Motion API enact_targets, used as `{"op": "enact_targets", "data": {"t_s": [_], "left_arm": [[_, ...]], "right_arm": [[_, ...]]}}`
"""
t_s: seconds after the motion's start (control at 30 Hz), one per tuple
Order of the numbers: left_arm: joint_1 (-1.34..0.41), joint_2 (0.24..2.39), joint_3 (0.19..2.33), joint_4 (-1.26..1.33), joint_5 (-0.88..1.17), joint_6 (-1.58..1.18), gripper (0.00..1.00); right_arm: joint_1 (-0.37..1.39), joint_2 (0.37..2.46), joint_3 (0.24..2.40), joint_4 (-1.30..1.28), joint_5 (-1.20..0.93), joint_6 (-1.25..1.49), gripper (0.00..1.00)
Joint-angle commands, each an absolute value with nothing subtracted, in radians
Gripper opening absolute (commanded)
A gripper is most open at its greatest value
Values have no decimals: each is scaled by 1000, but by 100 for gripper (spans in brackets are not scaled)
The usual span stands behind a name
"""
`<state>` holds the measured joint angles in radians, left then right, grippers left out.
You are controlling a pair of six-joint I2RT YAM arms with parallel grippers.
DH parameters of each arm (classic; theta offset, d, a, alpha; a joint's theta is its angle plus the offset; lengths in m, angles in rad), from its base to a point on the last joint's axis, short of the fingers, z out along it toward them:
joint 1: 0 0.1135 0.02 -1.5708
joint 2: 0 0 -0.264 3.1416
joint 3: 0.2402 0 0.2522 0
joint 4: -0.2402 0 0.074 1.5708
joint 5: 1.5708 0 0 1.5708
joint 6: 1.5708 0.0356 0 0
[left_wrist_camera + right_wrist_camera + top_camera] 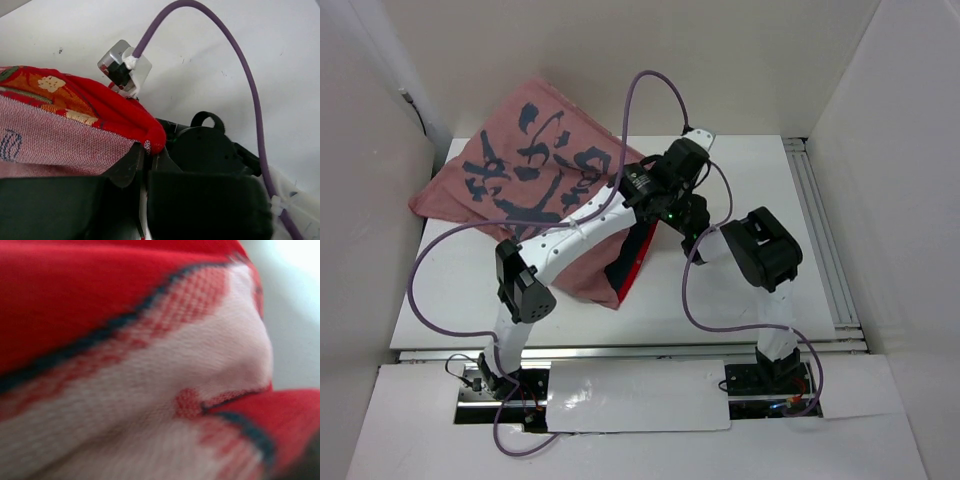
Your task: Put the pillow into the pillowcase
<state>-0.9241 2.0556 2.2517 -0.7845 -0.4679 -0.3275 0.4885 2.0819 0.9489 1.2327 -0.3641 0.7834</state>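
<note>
The pillowcase [535, 165] lies at the back left with its faded pinkish-red reverse side and dark markings up. Its open red edge [632, 262] faces the table's middle. My left gripper [660, 205] reaches across it. In the left wrist view the left gripper [146, 155] is shut on the pillowcase's red hem [150, 135]. My right gripper [685, 235] is at the opening, and its fingers are hidden. The right wrist view is filled by red and white printed pillowcase cloth [150, 365]. The pillow is not visible in any view.
White walls enclose the table on the left, back and right. A metal rail [820, 230] runs along the right side. Purple cables [655, 85] loop above the arms. A silver camera block [125, 65] and the right arm's black wrist [210, 147] sit just beyond the left fingers.
</note>
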Motion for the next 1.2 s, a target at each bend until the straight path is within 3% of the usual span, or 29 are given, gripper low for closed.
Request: {"op": "enact_targets", "data": {"t_s": [0.0,0.17,0.2,0.23,0.3,0.33,0.37,0.53,0.67,0.87,1.0,1.17], "left_arm": [[-927,2020,2312,-649,-287,-334,0],[-873,2098,2362,-591,-331,-296,0],[-859,2118,2403,-591,-316,-285,3],[-859,2152,2423,-591,-301,-285,12],[-848,2164,2437,-581,-278,-285,46],[-848,2164,2437,-566,-278,-285,91],[-848,2164,2416,-557,-259,-270,100],[-838,2076,2289,-525,-268,-290,100],[-827,1997,2208,-572,-325,-301,100],[-784,1847,1950,-675,-509,-418,100],[-723,1723,1740,-713,-529,-554,100],[-686,1556,1463,-663,-466,-620,100]], "right_arm": [[448,2054,1006,1362,-452,772,62],[391,1898,847,1106,-515,761,85],[391,1825,813,1070,-526,761,100],[367,1784,786,951,-540,773,100],[358,1635,691,858,-554,743,100],[357,1574,661,724,-536,720,100],[357,1512,617,657,-500,701,100],[370,1183,626,20,-36,611,100],[347,1105,621,-180,43,601,100],[359,1072,543,-27,-214,578,100],[383,1130,587,69,-258,568,100],[428,1265,644,204,-314,568,86]]}}
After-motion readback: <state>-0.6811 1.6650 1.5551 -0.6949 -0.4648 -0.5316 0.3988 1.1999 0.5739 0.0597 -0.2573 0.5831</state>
